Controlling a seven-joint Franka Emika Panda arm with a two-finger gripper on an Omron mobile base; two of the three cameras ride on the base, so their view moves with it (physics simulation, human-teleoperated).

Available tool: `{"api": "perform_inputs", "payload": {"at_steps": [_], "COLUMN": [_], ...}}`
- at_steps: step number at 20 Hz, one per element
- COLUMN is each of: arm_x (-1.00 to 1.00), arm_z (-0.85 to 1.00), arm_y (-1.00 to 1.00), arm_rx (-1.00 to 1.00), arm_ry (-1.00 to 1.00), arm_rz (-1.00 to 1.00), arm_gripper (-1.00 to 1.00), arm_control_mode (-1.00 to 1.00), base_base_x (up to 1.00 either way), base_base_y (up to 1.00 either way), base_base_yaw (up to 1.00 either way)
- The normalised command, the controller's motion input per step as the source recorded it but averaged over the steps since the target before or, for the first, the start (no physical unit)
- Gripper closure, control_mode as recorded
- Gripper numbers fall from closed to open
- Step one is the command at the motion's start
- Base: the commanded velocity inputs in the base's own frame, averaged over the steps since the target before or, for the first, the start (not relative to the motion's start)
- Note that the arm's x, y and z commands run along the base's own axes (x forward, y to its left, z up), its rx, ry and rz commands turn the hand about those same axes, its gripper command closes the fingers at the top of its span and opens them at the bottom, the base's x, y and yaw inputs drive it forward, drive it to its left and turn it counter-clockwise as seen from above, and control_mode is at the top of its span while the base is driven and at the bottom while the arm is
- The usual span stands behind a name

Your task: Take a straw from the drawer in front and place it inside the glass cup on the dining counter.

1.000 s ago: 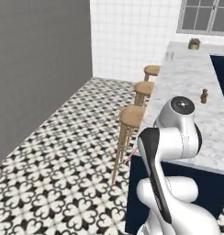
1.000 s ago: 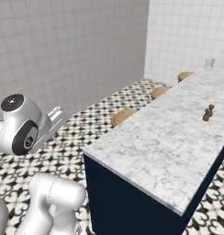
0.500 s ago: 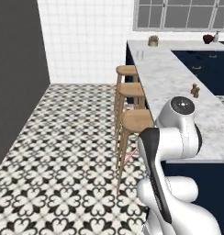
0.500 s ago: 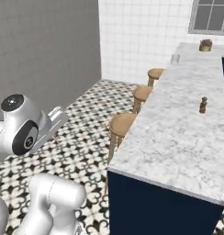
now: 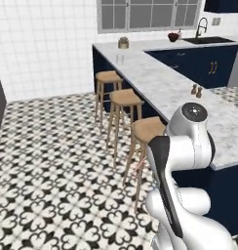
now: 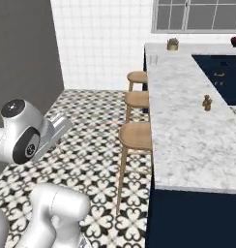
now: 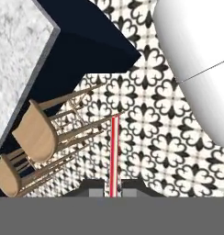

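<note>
straw (image 7: pixel 114 151): you see a thin stick, red with pale pink-white stripes along it
tabletop (image 6: pixel 187 126): white and grey speckles, like marble
panels under it (image 6: pixel 187 220): dark navy blue
floor (image 5: pixel 52 161): black and white tiles with a flower and leaf pattern
stools (image 5: pixel 125 97): light brown wood, seats and legs
wall (image 5: pixel 48 44): small white square tiles with thin grey lines
side wall (image 6: pixel 23 53): plain dark grey
glass cup (image 6: pixel 153 59): clear, no colour
pot (image 6: pixel 173 44): tan
far cabinets (image 5: pixel 199 63): navy blue with small brass handles
arm (image 5: pixel 184 146): white with dark joints
</note>
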Motion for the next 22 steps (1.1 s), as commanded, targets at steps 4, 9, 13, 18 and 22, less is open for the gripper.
{"api": "perform_inputs", "payload": {"at_steps": [4,9,13,18,22], "arm_x": [0.00,0.00,0.00,0.00,0.00], "arm_z": [0.00,0.00,0.00,0.00,0.00], "arm_y": [0.00,0.00,0.00,0.00,0.00], "arm_rx": [0.00,0.00,0.00,0.00,0.00], "arm_ry": [0.00,0.00,0.00,0.00,0.00], "arm_rz": [0.00,0.00,0.00,0.00,0.00], "arm_gripper": [1.00,1.00,1.00,1.00,1.00], "arm_control_mode": [1.00,1.00,1.00,1.00,1.00], "base_base_x": [0.88,0.94,0.87,0.80,0.74], "base_base_y": [1.00,1.00,1.00,1.00,1.00], "base_base_yaw": [-0.49,-0.49,-0.50,-0.48,-0.45]}}
